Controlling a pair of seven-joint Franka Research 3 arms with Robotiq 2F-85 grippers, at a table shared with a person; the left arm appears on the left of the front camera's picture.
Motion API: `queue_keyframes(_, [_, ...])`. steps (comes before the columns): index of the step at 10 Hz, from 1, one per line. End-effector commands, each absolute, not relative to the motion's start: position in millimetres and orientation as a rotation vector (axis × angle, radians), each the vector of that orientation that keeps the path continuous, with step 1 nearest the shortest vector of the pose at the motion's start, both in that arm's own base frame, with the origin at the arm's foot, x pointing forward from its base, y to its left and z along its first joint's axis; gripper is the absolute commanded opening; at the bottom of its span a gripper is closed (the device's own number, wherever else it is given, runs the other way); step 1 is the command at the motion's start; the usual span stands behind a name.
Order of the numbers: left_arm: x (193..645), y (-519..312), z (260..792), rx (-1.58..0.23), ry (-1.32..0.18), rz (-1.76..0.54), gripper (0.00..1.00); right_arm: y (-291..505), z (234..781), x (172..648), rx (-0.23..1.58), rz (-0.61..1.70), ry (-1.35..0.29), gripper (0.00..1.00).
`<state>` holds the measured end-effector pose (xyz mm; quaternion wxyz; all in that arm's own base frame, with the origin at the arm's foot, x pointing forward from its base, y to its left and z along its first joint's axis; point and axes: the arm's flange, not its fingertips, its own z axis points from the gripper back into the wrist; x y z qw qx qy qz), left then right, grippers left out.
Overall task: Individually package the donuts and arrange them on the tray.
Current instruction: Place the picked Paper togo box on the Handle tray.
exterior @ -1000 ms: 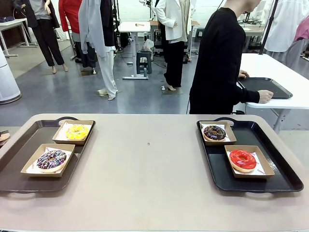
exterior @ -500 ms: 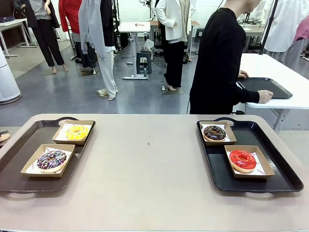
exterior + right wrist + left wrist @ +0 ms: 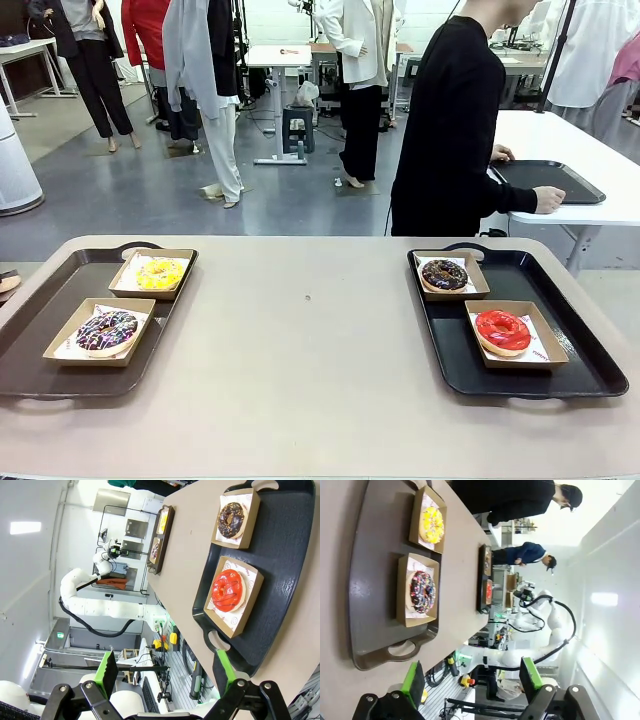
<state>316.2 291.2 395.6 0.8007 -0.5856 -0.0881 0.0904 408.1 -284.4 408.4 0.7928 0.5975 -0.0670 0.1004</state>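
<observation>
Sitting boxed on the bench [image 3: 300, 350]: yellow donut [image 3: 160, 272] and sprinkled donut [image 3: 106, 331] in cardboard boxes on the brown tray [image 3: 40, 300]; chocolate donut [image 3: 445, 274] and red donut [image 3: 502, 330] boxed on the black tray [image 3: 580, 350]; hanging released, fingers spread and grasping nothing: left gripper [image 3: 472, 680], right gripper [image 3: 165, 672]

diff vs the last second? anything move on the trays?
No visible change. The four donuts sit as before in their paper boxes: yellow donut and sprinkled donut on the brown tray, chocolate donut and red donut on the black tray. Both grippers stay open, holding nothing.
</observation>
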Motion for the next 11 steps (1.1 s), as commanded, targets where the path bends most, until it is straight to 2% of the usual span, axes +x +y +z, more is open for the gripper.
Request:
queue_keyframes(1, [327, 288, 395, -1.326, -0.165, 0.109, 1.00, -284, 410, 409, 1.281, 0.206, -0.137, 1.00])
queue_keyframes(3, [332, 284, 398, -1.304, -0.134, 0.098, 1.00, -284, 410, 409, 1.281, 0.206, -0.137, 1.00])
queue_keyframes(5, [332, 282, 399, -1.248, -0.199, 0.173, 1.00, -284, 410, 409, 1.281, 0.206, -0.137, 1.00])
queue_keyframes(6, [333, 274, 397, -1.305, -0.132, 0.115, 1.00, -284, 410, 409, 1.281, 0.206, -0.137, 1.00])
queue_keyframes(11, [333, 274, 397, -1.305, -0.132, 0.115, 1.00, -284, 410, 409, 1.281, 0.206, -0.137, 1.00])
